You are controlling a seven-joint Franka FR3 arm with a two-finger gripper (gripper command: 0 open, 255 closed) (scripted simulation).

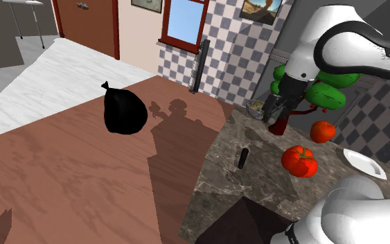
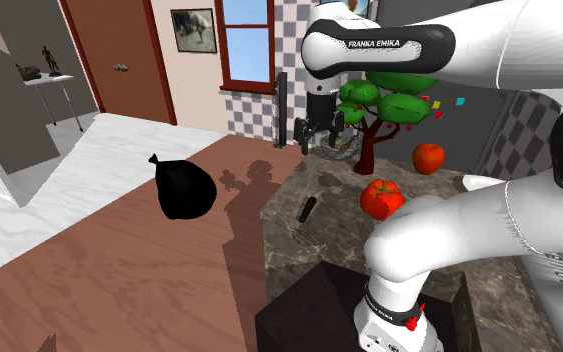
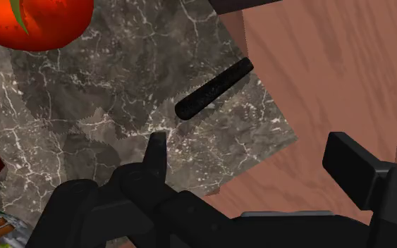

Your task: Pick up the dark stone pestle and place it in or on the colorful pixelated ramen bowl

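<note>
Shoulder view, left to right. Black bag (image 1: 125, 111) sits on the brown wood surface (image 1: 82, 180), well clear of the counter (image 1: 255, 184), with open room all along the counter's left edge. Dark pestle (image 1: 243, 158) lies flat on the counter close to that edge, nothing touching it. Ramen bowl (image 1: 255, 107) stands at the counter's far end. Gripper (image 3: 246, 151) hangs above the counter, fingers (image 3: 156, 151) spread wide, empty. Tomato (image 1: 299, 161) mid-counter. White plate (image 1: 365, 163) near the counter's right edge.
</note>
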